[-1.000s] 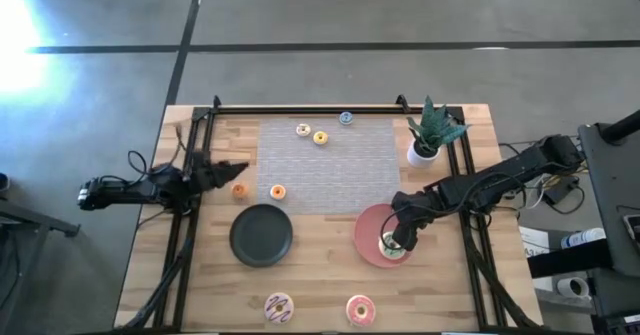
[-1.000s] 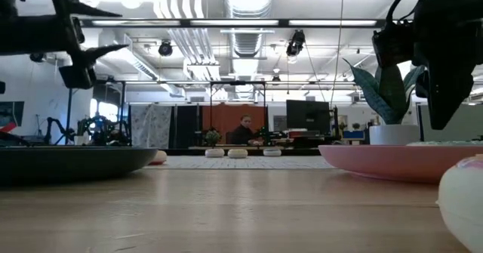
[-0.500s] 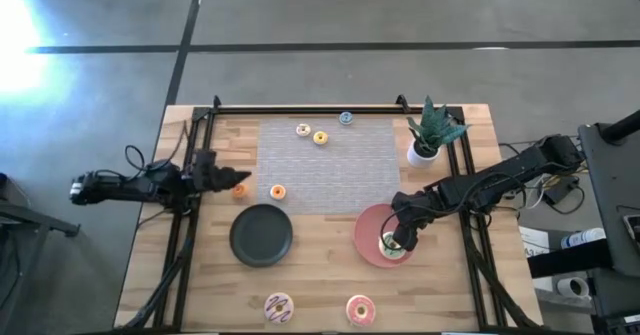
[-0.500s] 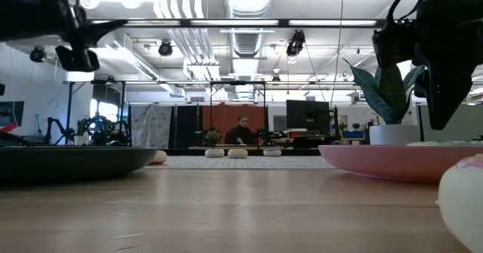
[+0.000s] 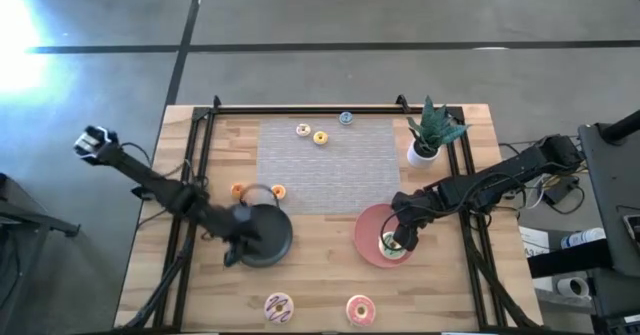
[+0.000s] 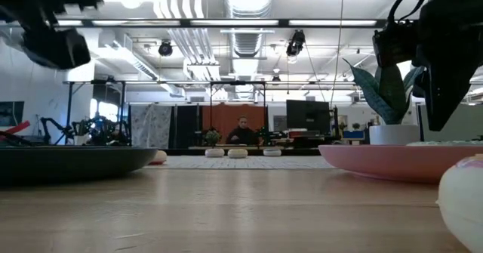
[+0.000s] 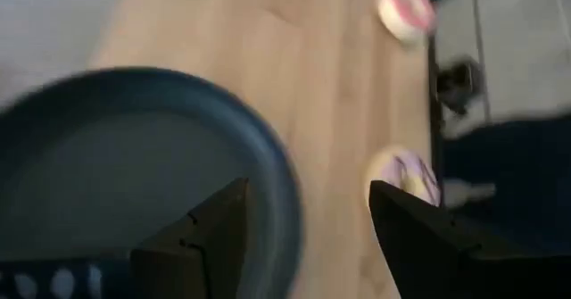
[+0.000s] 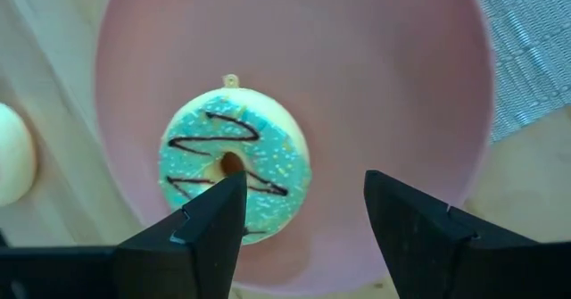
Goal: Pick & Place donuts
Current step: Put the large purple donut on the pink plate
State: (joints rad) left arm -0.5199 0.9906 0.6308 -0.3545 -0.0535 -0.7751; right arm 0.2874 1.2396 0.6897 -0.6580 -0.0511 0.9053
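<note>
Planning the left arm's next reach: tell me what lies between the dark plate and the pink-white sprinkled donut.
Only bare wood. In the high view, nothing sits between the dark plate and the pink-white sprinkled donut; the left wrist view agrees.

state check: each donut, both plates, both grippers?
green donut: flat on the pink plate, released
pink-white sprinkled donut: on the table, front edge
purple-striped donut: on the table, front edge
dark plate: empty
tiny donuts: loose on the mat and table
right gripper: open, above the green donut
left gripper: open, empty, over the dark plate's edge
</note>
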